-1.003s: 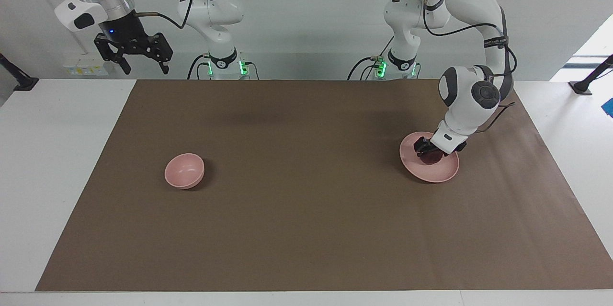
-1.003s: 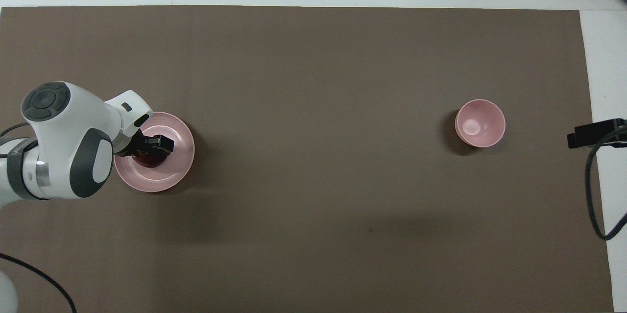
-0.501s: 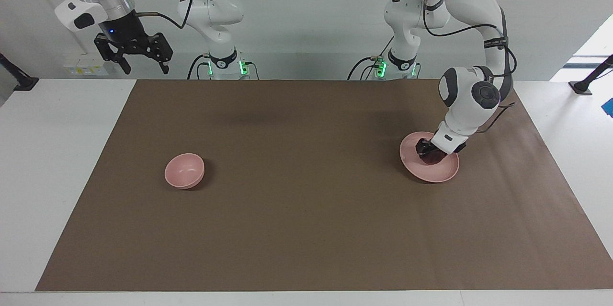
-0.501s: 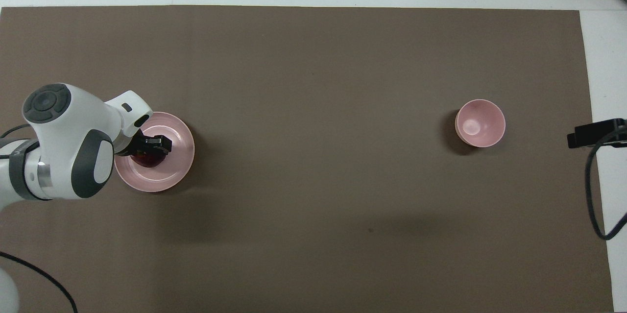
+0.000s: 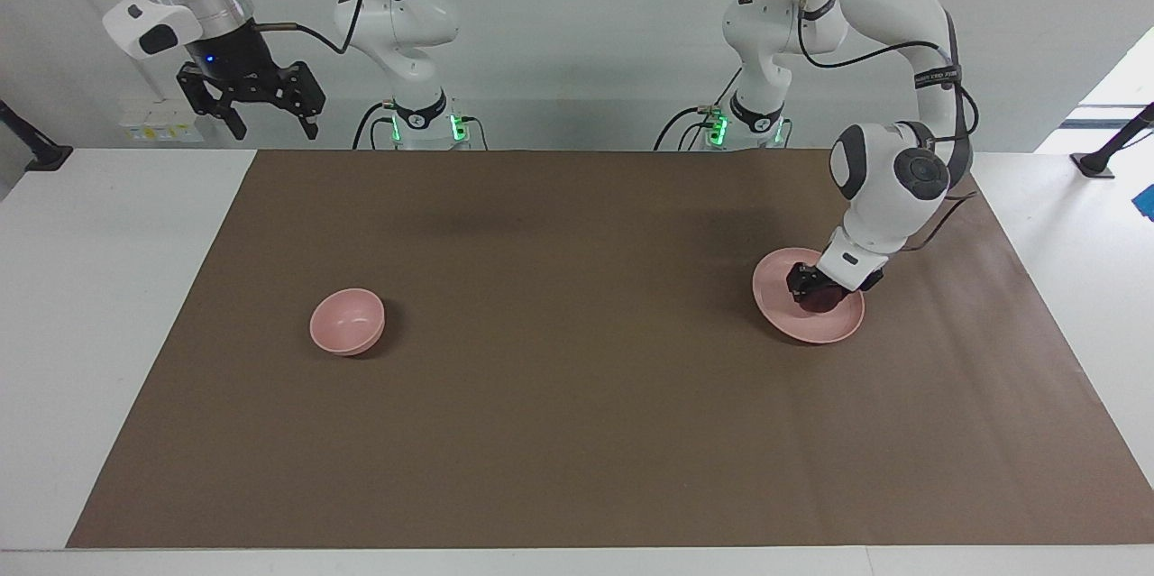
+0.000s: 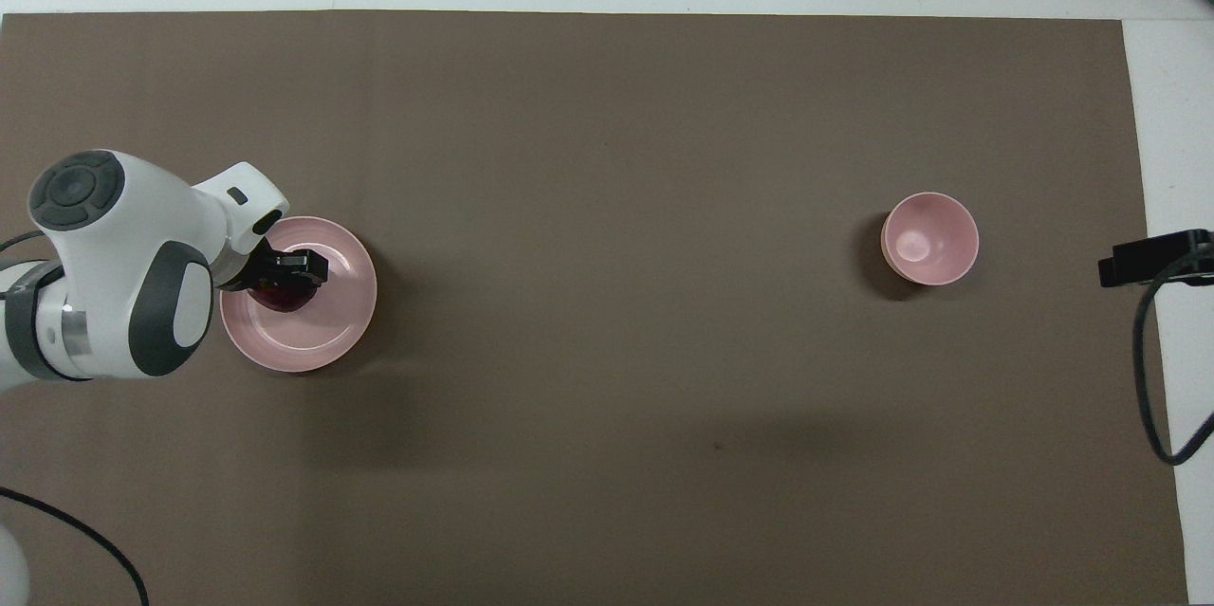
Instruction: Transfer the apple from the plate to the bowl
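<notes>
Dark red apple (image 5: 819, 300) sits on plate (image 5: 834, 324) nr the mat's (image 5: 577, 432) left-arm end, left gripper (image 5: 812, 291) clamped on it. Bowl (image 5: 347, 321) well apart, twd right-arm end. Lift straight up first, clear the rim, then carry across w/o squeezing harder. Right gripper (image 5: 264, 114) waits, open, over middle of table's right-arm end. Apple mostly hidden by fingers; can't tell if it's off the plate yet.

I am seeing a dark red apple (image 5: 819, 300) sitting against a pale pink plate (image 5: 816, 324), with a matching pale pink bowl (image 5: 346, 321). Everything is lying on a plain brown mat (image 5: 577, 396) covering a white table (image 5: 108, 288); both arms are showing white with black grippers.
</notes>
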Robot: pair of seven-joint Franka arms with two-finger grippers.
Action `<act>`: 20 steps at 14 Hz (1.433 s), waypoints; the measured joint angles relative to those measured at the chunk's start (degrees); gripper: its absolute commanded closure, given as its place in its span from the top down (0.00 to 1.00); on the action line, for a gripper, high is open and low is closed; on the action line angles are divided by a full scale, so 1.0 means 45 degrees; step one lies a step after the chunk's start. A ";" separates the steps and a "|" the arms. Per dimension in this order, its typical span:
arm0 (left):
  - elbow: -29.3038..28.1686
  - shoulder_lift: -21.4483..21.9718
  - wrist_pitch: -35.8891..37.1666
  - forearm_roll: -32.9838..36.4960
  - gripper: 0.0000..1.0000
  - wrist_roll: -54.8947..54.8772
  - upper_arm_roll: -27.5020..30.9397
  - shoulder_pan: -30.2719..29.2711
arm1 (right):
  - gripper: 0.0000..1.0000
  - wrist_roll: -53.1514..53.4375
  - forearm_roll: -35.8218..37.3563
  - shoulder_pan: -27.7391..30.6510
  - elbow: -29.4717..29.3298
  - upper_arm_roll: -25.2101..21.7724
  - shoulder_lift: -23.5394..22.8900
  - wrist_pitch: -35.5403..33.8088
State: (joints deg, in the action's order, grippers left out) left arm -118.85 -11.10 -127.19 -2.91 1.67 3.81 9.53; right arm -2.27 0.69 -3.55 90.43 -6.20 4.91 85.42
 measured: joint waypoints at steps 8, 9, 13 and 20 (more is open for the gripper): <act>0.0580 0.0012 0.0382 -0.1291 0.00 -0.0106 0.0003 0.0000 | 1.00 0.0000 0.0000 0.0000 0.0000 0.0000 0.0000 0.0000; 0.0981 0.0018 0.0830 -0.1317 0.00 -0.0106 0.0009 -0.0001 | 1.00 0.0000 0.0000 0.0000 0.0000 0.0000 0.0000 0.0000; 0.3463 0.0198 0.3925 -0.1327 0.00 -0.0107 0.0099 -0.0010 | 1.00 0.0000 0.0000 0.0002 0.0000 -0.0003 0.0000 0.0000; 0.6315 0.1719 0.8423 -0.0447 0.00 -0.0191 -0.0057 0.0066 | 1.00 0.0000 0.0000 0.0020 -0.0005 -0.0025 0.0035 -0.0154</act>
State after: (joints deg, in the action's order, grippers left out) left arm -90.44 -3.37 -89.28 -4.92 0.81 3.55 9.82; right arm -2.27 0.69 -3.46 90.41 -6.31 5.07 84.73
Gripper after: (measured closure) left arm 0.225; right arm 0.000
